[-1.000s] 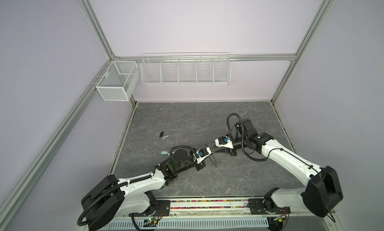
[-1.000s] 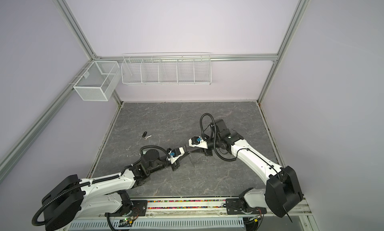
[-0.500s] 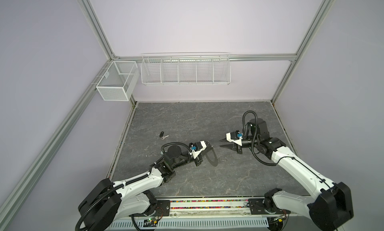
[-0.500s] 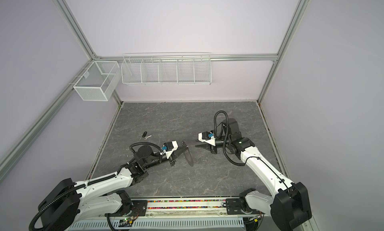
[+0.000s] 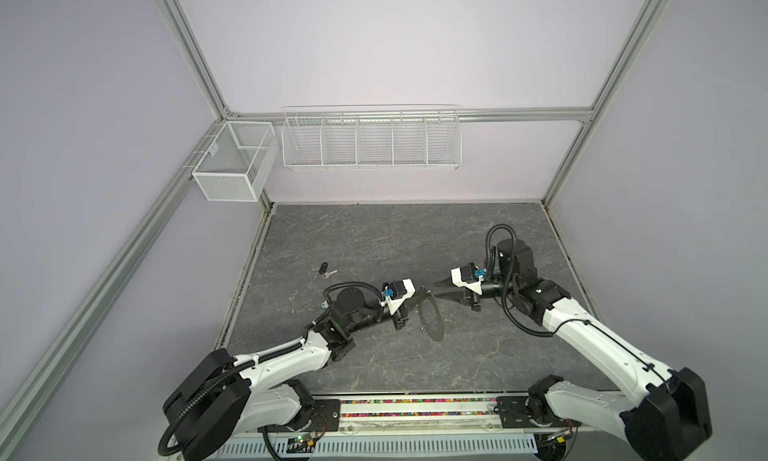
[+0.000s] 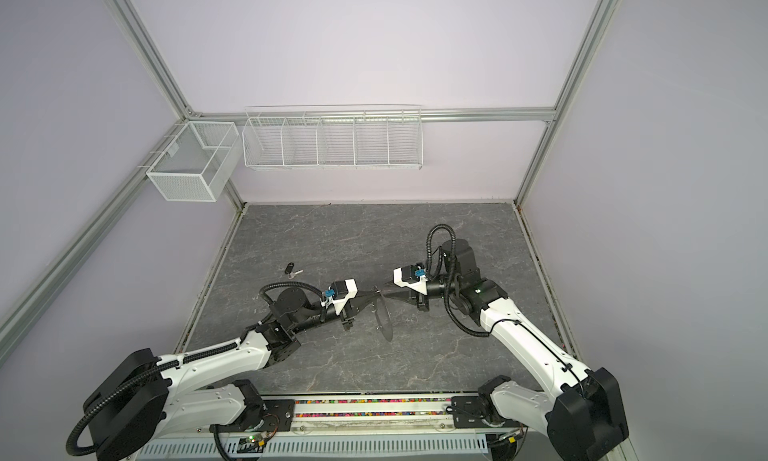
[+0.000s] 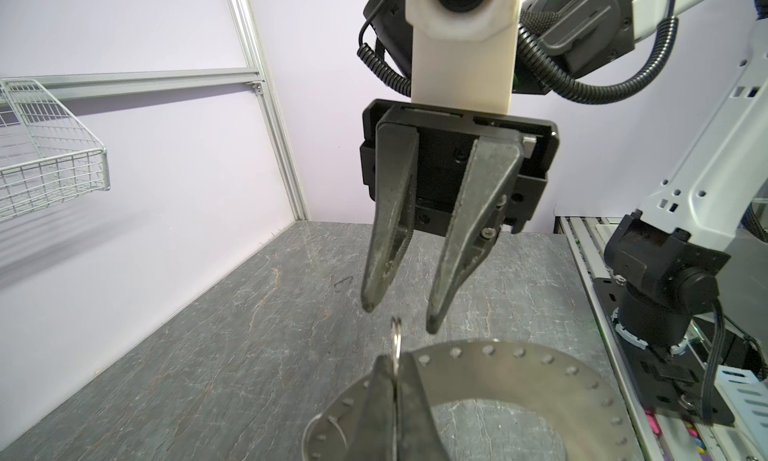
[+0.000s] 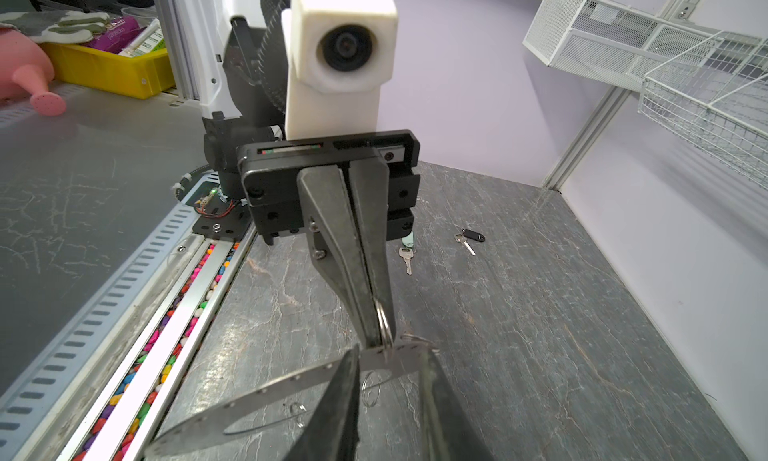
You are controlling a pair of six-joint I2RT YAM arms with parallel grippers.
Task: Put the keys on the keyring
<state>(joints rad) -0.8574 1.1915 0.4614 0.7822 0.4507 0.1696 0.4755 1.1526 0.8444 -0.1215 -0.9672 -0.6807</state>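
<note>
Keyring (image 7: 498, 367) is being held on edge over the table (image 5: 374, 238), your left gripper (image 8: 374, 334) pinching its rim at a small wire loop (image 7: 397, 338). Your right gripper (image 7: 401, 315) is hovering spread, fingertips flanking that loop. Farther back, the mint-headed key (image 8: 406, 257) and black-headed key (image 5: 326, 270) are lying on the table.

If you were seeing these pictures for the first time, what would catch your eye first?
The left gripper, shut on the keyring, holds it up in the middle, the open right gripper facing it tip to tip. The black-headed key and mint-headed key lie untouched on the table, toward its left.
</note>
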